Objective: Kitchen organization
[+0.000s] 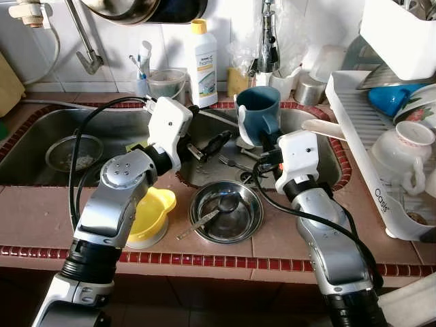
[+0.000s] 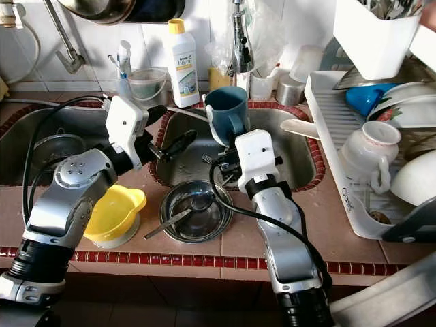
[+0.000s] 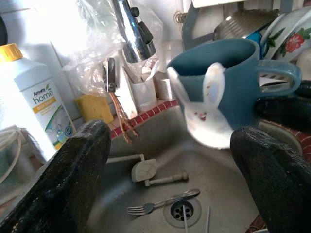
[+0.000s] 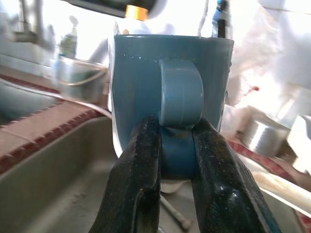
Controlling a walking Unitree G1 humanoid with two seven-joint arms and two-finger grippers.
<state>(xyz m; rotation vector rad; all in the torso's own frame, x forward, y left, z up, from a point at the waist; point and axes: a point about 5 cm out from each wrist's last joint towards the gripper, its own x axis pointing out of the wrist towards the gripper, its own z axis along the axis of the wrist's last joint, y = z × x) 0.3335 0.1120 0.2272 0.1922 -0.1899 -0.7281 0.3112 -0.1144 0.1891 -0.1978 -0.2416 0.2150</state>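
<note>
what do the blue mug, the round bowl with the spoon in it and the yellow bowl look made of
Blue mug with white rabbit face, held by the right gripper: likely glazed ceramic, thick-walled with soft sheen. Round silver bowl: stainless steel, mirror-like reflections. Yellow bowl: probably plastic, matte and evenly coloured.

arms: silver, black joints | wrists: white housings | cables: black | fingers [image 4: 141,194]: black

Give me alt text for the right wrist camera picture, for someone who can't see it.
The right pincer is shut on the handle of a blue mug, held upright above a steel sink. Behind it, blurred, are a small bucket on the red tiled edge and a metal tin.
</note>
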